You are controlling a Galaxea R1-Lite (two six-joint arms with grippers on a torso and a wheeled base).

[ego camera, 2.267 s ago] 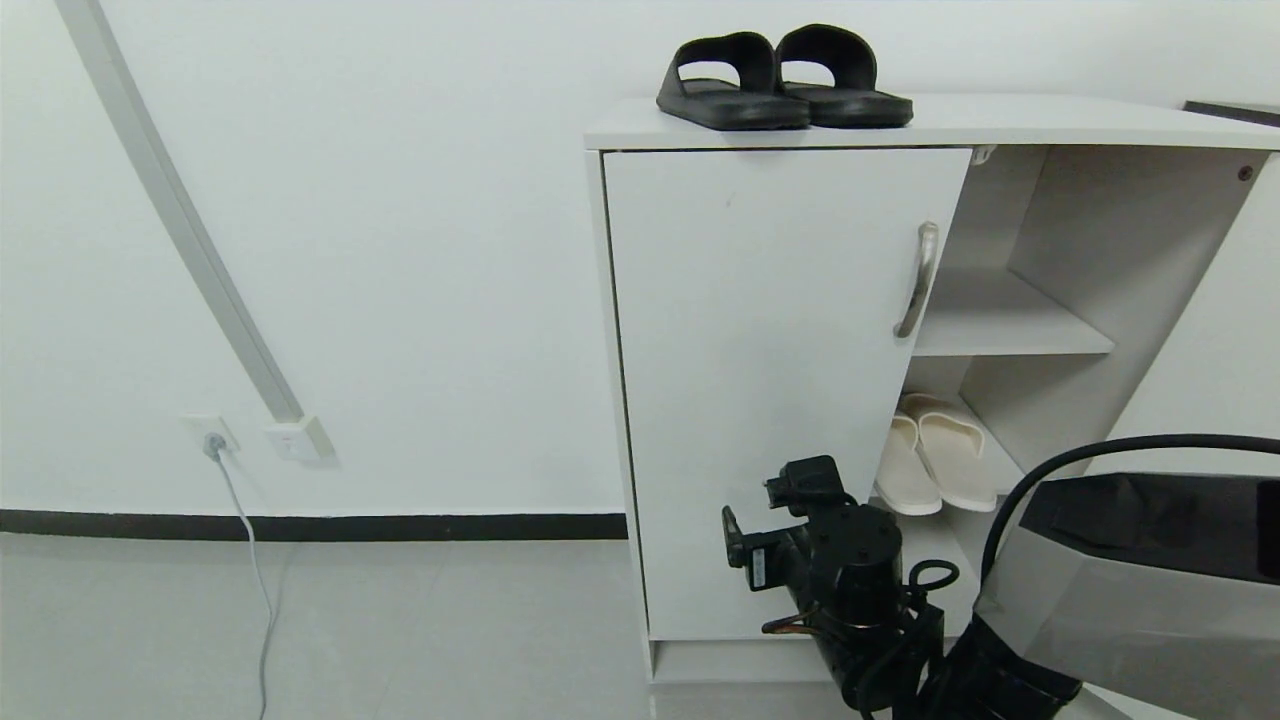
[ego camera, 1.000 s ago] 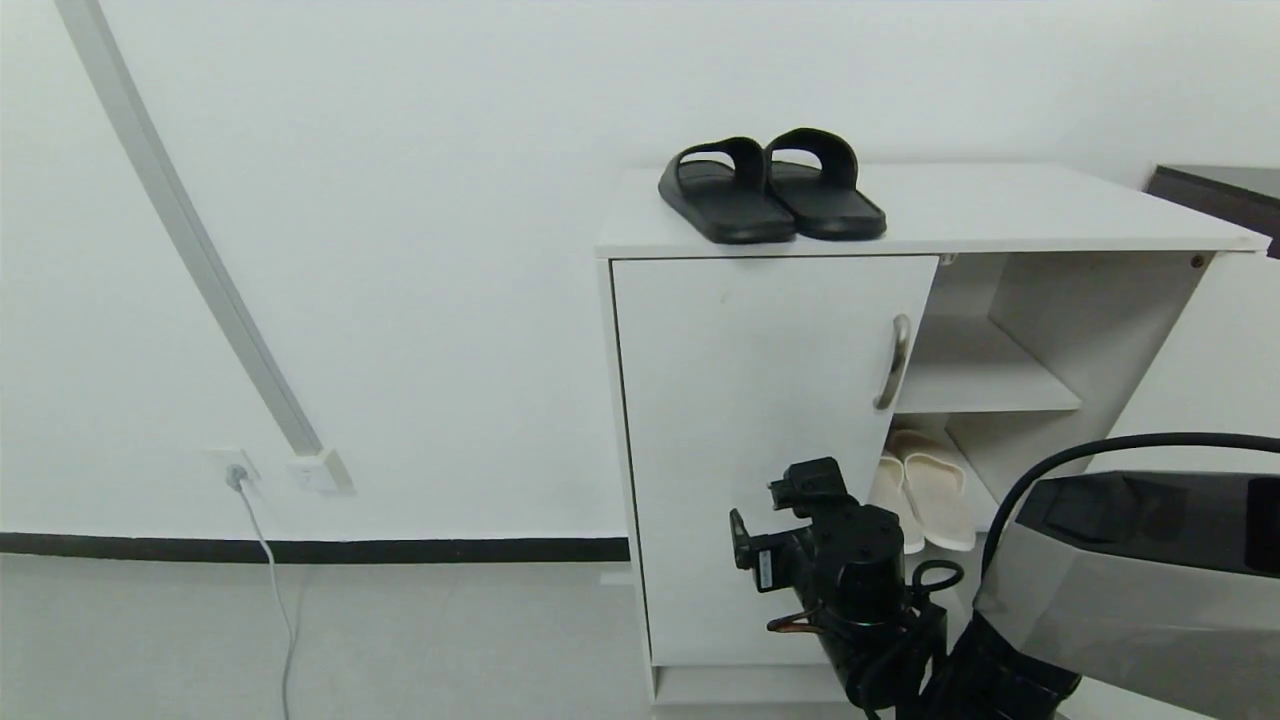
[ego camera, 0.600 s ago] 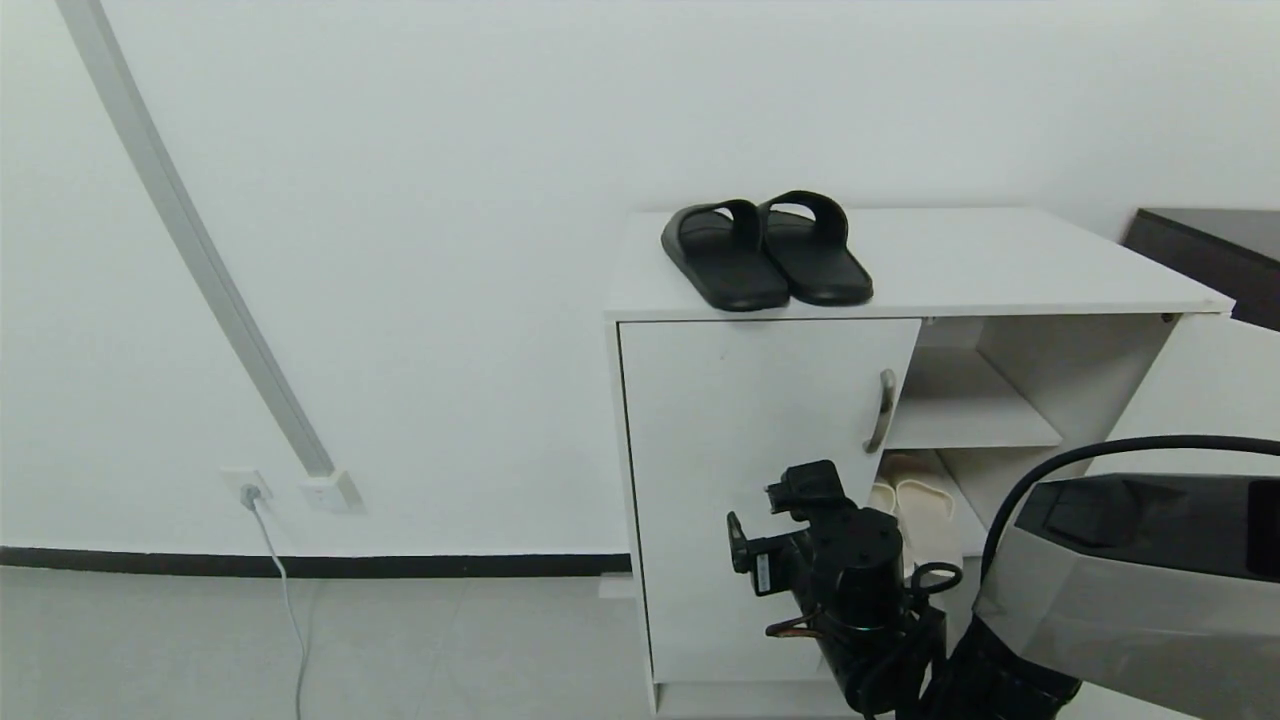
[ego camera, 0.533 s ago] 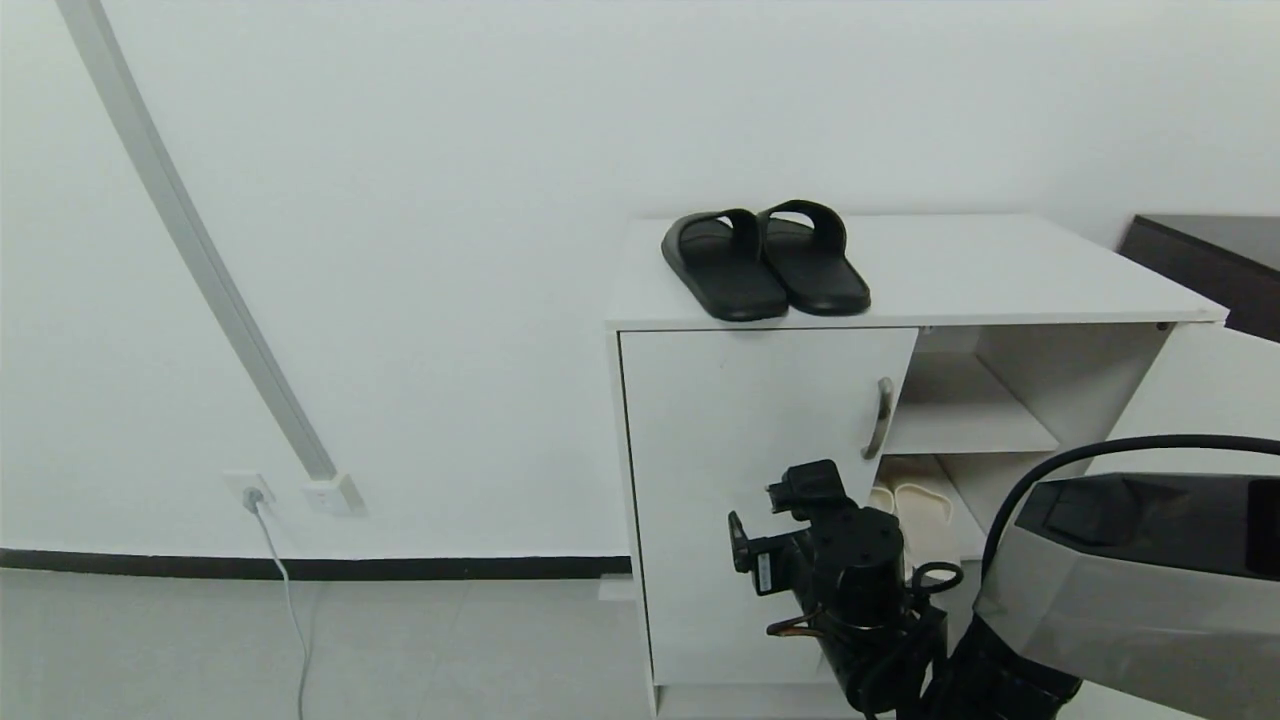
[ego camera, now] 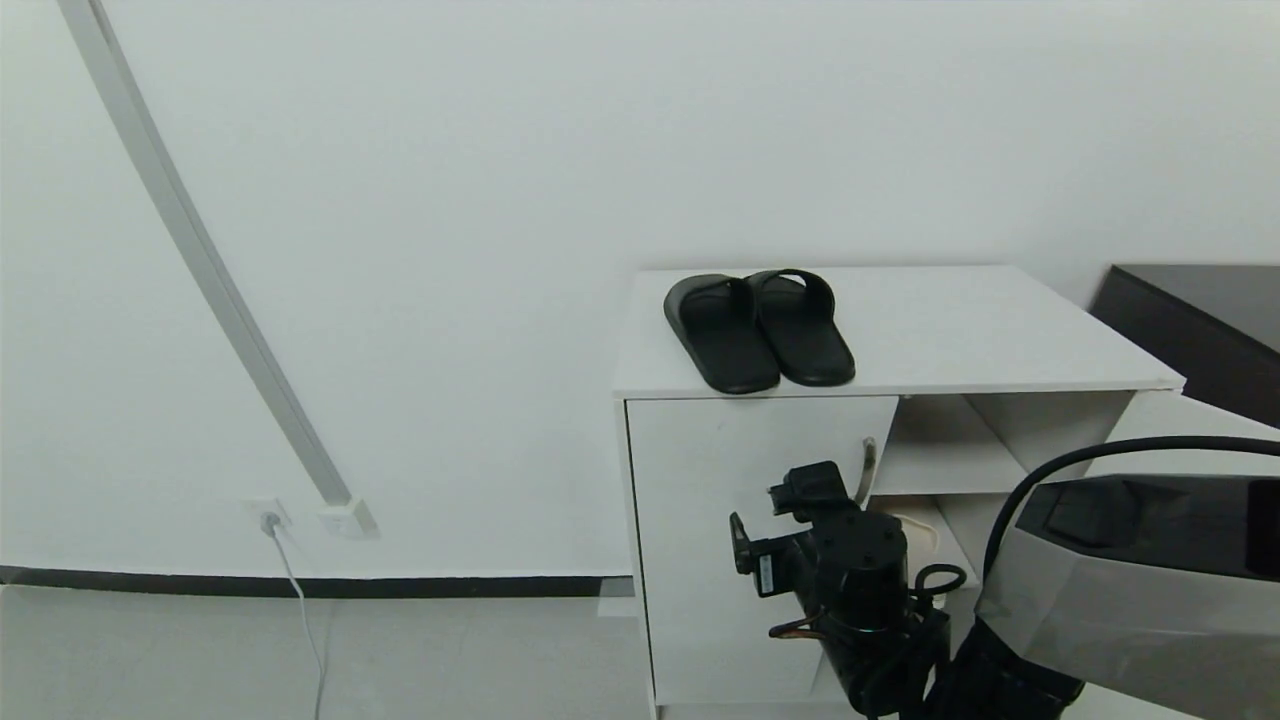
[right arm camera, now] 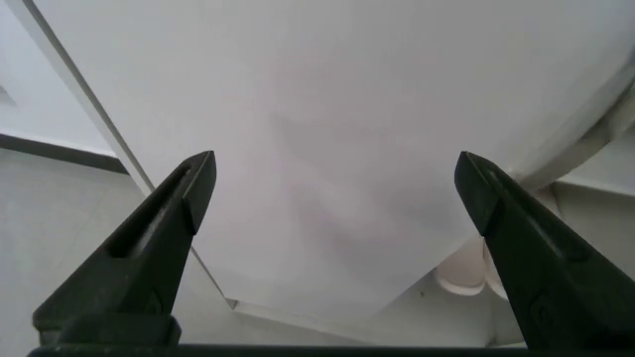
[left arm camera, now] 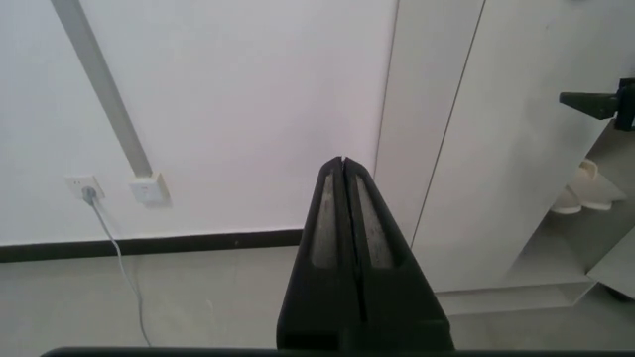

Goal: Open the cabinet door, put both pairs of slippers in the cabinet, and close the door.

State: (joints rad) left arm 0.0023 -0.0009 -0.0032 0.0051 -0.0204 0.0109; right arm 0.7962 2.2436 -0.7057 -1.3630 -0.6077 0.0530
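A pair of black slippers [ego camera: 760, 330] lies side by side on top of the white cabinet [ego camera: 960, 330], near its left front edge. The cabinet's left door [ego camera: 740, 520] is closed, its metal handle [ego camera: 866, 468] at the inner edge. The right door [ego camera: 1200, 420] stands open, showing shelves. A pair of white slippers [ego camera: 915, 528] [left arm camera: 585, 188] [right arm camera: 466, 273] rests on a lower shelf inside. My right gripper [right arm camera: 334, 164] is open, close in front of the closed left door, holding nothing. My left gripper [left arm camera: 342, 164] is shut and empty, farther back, facing the wall left of the cabinet.
A dark piece of furniture [ego camera: 1200, 310] stands right of the cabinet. On the wall to the left run a slanted grey conduit [ego camera: 200, 250] and a socket with a hanging cable [ego camera: 268, 522]. Bare grey floor [ego camera: 300, 650] lies left of the cabinet.
The head camera has moved: the cabinet now sits lower in the picture and its top is seen more from above. Slippers and doors keep their places.
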